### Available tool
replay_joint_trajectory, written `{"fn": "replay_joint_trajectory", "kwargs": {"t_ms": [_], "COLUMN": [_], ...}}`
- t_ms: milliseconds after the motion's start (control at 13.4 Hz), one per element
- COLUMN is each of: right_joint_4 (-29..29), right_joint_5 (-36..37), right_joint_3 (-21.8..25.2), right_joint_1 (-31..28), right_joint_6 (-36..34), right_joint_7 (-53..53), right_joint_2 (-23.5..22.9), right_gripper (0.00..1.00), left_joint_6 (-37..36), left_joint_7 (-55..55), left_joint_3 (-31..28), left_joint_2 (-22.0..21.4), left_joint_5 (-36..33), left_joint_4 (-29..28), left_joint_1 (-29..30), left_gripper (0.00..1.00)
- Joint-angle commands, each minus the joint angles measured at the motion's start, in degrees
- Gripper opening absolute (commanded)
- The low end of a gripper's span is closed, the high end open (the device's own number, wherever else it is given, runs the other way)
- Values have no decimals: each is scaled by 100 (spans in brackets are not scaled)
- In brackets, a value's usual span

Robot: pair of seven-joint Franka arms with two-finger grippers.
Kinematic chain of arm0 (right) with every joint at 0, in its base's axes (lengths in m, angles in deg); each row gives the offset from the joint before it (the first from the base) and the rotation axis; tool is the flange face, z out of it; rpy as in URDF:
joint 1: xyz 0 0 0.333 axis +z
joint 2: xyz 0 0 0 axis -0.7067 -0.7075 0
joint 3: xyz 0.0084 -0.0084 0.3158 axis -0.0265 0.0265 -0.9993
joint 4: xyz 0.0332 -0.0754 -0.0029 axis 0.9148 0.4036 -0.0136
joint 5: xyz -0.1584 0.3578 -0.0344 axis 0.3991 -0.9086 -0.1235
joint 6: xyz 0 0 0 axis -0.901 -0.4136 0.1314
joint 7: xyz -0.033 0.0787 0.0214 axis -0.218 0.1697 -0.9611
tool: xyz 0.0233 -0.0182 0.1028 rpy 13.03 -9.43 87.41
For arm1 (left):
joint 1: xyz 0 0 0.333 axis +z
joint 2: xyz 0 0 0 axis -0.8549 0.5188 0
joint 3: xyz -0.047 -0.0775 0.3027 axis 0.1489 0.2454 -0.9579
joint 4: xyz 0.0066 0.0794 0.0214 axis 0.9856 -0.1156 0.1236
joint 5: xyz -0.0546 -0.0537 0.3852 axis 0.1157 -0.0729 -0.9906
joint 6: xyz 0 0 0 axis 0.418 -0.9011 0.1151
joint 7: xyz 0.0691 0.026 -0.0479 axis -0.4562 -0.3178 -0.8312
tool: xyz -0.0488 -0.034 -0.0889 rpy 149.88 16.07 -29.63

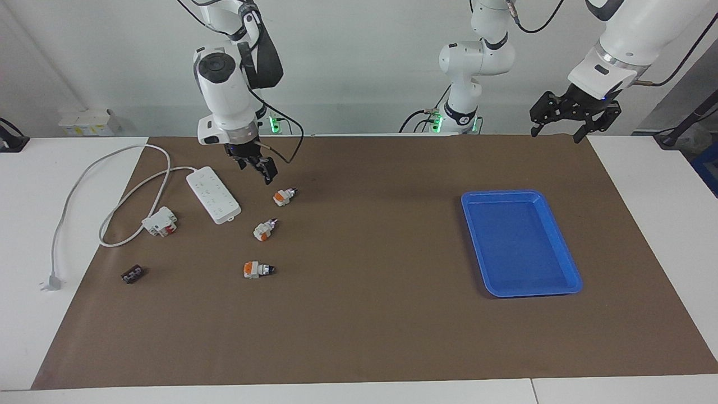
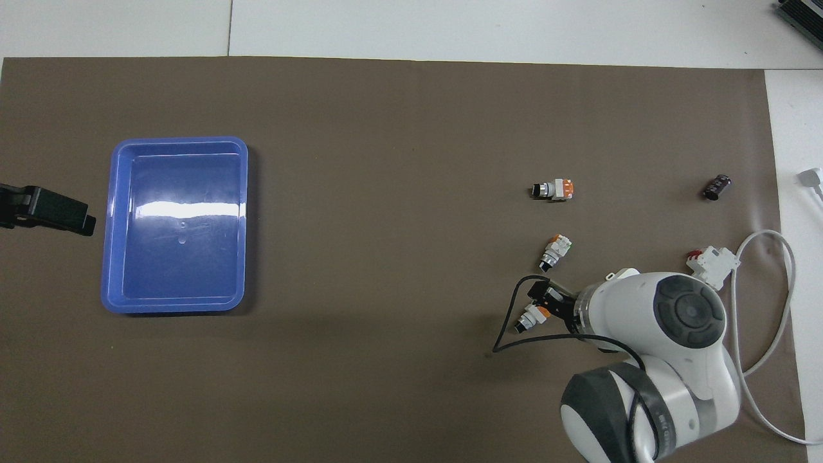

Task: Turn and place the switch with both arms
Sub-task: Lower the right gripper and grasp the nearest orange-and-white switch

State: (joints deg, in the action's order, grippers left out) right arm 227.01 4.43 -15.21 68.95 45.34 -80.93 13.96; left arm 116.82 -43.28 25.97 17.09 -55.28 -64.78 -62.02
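Three switches lie in a row on the brown mat, each white with an orange block. The switch (image 1: pixel 284 196) nearest the robots shows in the overhead view as switch (image 2: pixel 532 316). The middle switch (image 1: pixel 265 229) and the farthest switch (image 1: pixel 257 270) lie apart from it. My right gripper (image 1: pixel 262 169) hangs open and empty well above the mat, over the spot between the power strip and the nearest switch, not touching it. In the overhead view the right gripper (image 2: pixel 546 301) and its wrist cover the orange end's edge. My left gripper (image 1: pixel 572 120) waits open, raised over the mat's edge at the left arm's end.
A blue tray (image 1: pixel 502 194) sits toward the left arm's end. A white power strip (image 1: pixel 213 194) with its looping cable, a white-and-red block (image 1: pixel 160 221) and a small dark brown piece (image 1: pixel 133 274) lie toward the right arm's end.
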Motion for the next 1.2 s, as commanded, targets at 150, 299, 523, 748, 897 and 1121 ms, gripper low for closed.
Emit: {"fn": "replay_joint_trajectory", "kwargs": {"t_ms": [150, 299, 523, 748, 897, 1121], "right_joint_4": [441, 485, 696, 670, 312, -637], "right_joint_5": [-542, -876, -886, -886, -903, -1166], "right_joint_3": [21, 21, 30, 30, 30, 30], "right_joint_1": [-25, 202, 230, 29, -33, -297], "right_joint_6": [967, 1318, 1750, 1733, 1454, 462], "right_joint_7": [-73, -64, -64, 41, -177, -740], "right_joint_2": [-398, -618, -785, -838, -961, -1164], "right_gripper": [99, 99, 96, 0, 0, 0], "left_joint_6": [62, 79, 368, 413, 413, 422], "left_joint_7": [-130, -113, -113, -87, -69, -60], "left_joint_3": [15, 7, 7, 7, 7, -2], "left_joint_2": [-295, -357, -305, -261, -278, -287], "left_joint_5": [-102, -111, -120, -128, -120, -216], "left_joint_4": [-476, -591, -531, -416, -442, -451], "left_joint_1": [-25, -51, -42, -16, 1, 19], "left_gripper": [100, 100, 100, 100, 100, 100]}}
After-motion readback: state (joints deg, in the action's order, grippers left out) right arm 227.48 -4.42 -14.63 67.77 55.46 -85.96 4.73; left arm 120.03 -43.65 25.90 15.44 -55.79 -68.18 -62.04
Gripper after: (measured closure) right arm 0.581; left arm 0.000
